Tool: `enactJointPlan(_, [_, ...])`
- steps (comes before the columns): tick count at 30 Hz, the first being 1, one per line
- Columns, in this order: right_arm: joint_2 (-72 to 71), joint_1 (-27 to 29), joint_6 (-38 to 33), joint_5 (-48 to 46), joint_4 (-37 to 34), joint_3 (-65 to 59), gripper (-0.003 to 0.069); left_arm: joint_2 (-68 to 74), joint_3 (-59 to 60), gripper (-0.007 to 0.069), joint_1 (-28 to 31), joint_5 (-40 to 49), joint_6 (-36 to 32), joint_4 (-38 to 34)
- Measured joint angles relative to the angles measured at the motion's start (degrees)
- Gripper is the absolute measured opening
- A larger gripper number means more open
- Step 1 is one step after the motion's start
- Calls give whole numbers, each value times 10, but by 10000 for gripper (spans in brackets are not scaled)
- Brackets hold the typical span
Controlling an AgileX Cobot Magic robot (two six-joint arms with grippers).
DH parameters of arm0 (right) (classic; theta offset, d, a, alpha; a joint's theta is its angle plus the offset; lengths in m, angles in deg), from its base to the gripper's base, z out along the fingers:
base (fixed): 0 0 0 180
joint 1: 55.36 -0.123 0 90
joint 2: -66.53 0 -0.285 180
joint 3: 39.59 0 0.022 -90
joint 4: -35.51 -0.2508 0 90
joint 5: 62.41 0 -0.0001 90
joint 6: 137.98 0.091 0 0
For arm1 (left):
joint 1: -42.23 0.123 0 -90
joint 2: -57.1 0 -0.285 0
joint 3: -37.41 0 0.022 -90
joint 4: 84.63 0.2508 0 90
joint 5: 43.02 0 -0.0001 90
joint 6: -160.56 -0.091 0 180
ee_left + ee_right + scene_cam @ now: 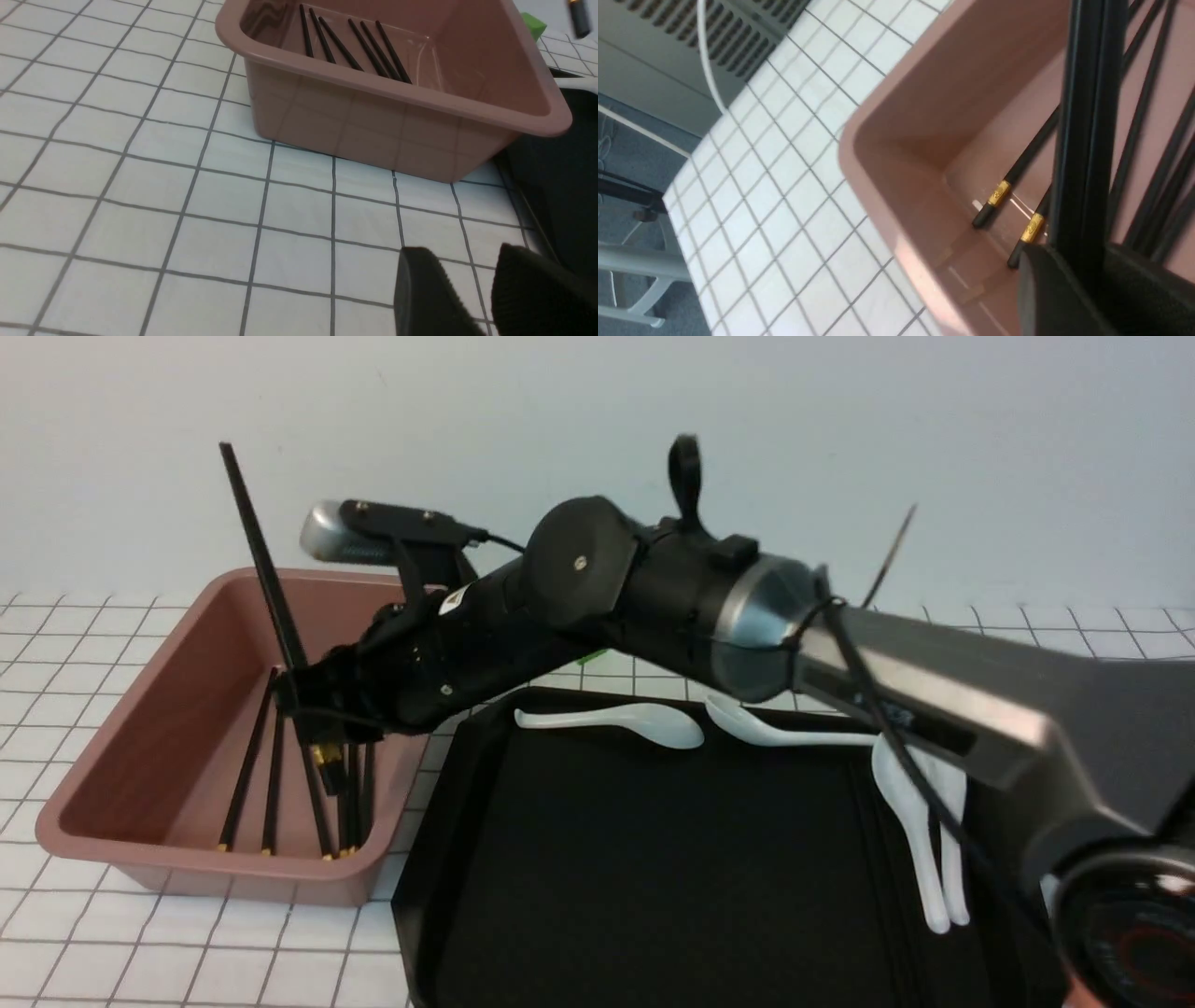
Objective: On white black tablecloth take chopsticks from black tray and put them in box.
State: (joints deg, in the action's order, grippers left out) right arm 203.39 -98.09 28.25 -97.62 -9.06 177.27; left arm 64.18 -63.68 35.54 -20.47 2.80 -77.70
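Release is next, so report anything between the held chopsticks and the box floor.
Nothing visible blocks them. The right gripper grips the chopsticks steeply tilted, with their lower ends above the box. Below them are only the loose chopsticks lying on its floor.

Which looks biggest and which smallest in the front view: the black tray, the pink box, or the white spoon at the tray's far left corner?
1. black tray, though it sits nearer the camera and is partly cut off
2. pink box
3. white spoon, clearly the smallest
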Motion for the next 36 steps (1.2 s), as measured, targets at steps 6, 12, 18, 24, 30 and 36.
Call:
enactJointPlan(6, [24,13,10,-66,11,35,284,0,0,238,0,0,0,0])
enactJointPlan(12, [-45,62,54,-284,84,92,117,0,0,238,0,0,0,0])
enactJointPlan(18, [-200,106,72,-355,182,120,-13,0,0,238,0,0,0,0])
enactJointPlan(24, [-400,108,91,-363,301,19,-11,0,0,238,0,0,0,0])
enactJointPlan(30, [-714,108,111,-267,392,-307,-8,0,0,238,0,0,0,0])
enactJointPlan(36, [-977,108,115,18,381,-688,-5,0,0,238,0,0,0,0])
